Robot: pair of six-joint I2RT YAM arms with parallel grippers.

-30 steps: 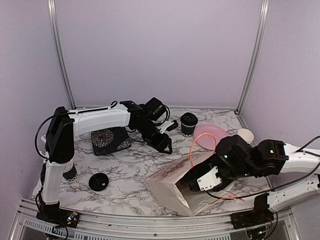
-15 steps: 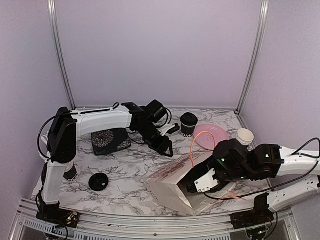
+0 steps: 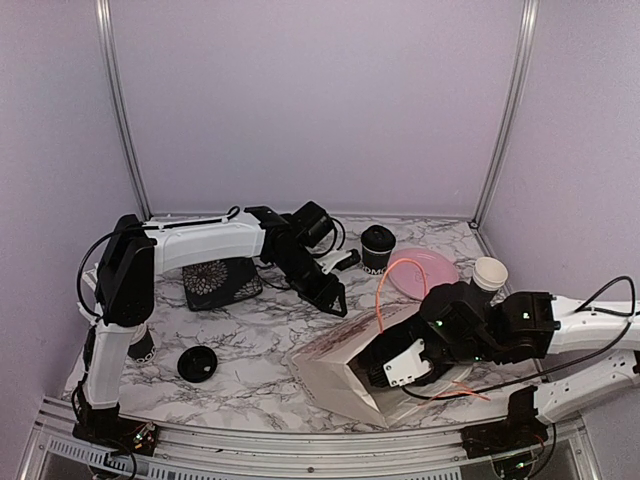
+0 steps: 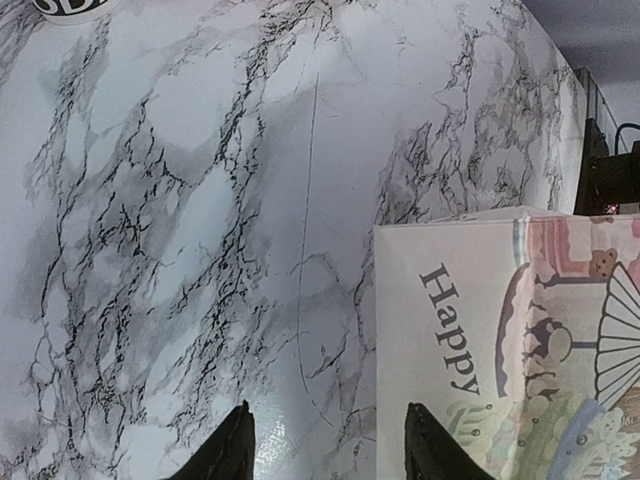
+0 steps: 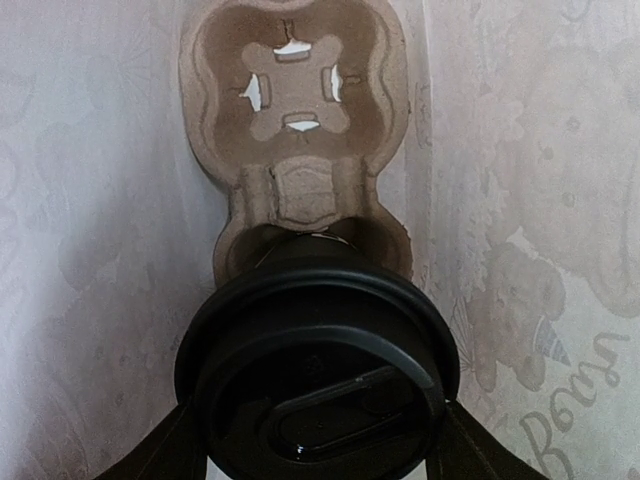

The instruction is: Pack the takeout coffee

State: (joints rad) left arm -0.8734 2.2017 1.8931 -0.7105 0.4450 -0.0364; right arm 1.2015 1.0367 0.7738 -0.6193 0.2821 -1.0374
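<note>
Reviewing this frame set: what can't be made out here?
- Top view: tips of the right end effector and the lidded cup, hidden inside the paper bag.
- Right wrist: whether that cup sits in the carrier, blocked by its lid.
- Left wrist: a second cup, cut off by the top edge; lettering unreadable.
</note>
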